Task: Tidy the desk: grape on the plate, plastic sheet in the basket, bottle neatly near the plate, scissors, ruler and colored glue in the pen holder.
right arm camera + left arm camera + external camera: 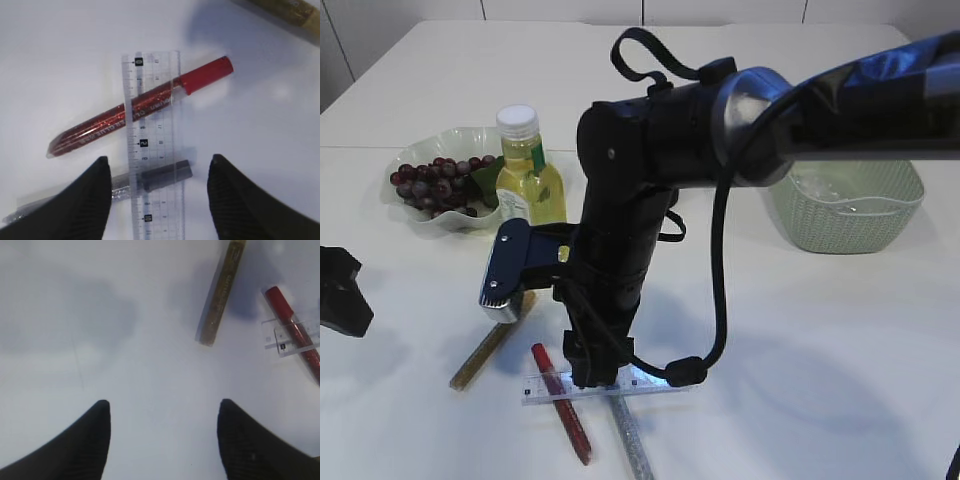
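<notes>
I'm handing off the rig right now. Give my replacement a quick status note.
Left tool: open, empty, over bare table.
Right tool: open, empty, low over the clear ruler, which lies across the red glue and silver glue.
Gold glue lies to their left.
Done: grapes on the plate, bottle upright beside it.
Left: ruler and three glues. Pen holder and scissors not in view; basket contents unclear.

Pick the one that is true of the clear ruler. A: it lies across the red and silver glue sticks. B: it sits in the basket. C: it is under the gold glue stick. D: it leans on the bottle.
A: the right wrist view shows the clear ruler lying over the red glue stick and the silver glue stick.
</notes>
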`<state>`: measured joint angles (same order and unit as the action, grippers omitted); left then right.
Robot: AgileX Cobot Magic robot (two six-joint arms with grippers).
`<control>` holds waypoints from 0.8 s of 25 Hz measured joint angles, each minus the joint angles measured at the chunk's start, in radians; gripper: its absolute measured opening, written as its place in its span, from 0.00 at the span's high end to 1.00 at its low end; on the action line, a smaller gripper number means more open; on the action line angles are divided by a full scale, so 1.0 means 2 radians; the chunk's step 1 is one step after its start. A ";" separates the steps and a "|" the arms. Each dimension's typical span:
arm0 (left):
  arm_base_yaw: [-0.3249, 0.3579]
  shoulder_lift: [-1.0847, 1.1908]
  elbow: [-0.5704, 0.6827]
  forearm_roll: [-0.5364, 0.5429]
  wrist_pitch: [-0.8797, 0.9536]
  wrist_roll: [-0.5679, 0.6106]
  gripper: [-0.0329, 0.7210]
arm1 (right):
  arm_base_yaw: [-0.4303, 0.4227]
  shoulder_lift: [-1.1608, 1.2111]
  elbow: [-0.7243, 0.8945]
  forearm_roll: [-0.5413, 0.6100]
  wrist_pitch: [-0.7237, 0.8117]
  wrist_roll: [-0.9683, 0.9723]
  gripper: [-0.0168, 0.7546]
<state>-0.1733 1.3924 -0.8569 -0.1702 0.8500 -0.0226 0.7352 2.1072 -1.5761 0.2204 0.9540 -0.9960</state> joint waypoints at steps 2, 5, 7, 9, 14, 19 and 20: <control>0.000 0.000 0.000 0.000 0.000 0.000 0.31 | 0.000 0.007 -0.001 -0.002 0.000 0.000 0.35; 0.000 0.000 0.000 0.000 -0.001 0.000 0.31 | 0.000 0.013 -0.001 -0.002 -0.005 -0.001 0.35; 0.000 0.000 0.000 0.000 -0.001 0.000 0.31 | 0.000 0.016 -0.001 -0.003 -0.011 -0.001 0.35; 0.000 0.000 0.000 0.000 -0.001 0.000 0.31 | 0.000 0.019 -0.002 -0.003 -0.012 -0.001 0.34; 0.000 0.000 0.000 0.000 -0.001 0.001 0.31 | 0.000 0.029 -0.002 -0.003 -0.012 -0.001 0.34; 0.000 0.000 0.000 0.000 -0.001 0.001 0.31 | 0.000 0.039 -0.002 -0.003 -0.012 -0.001 0.34; 0.000 0.000 0.000 0.000 -0.001 0.001 0.31 | 0.000 0.039 -0.002 -0.003 -0.012 -0.001 0.34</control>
<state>-0.1733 1.3924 -0.8569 -0.1702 0.8478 -0.0209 0.7352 2.1852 -1.5800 0.2136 0.9298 -0.9983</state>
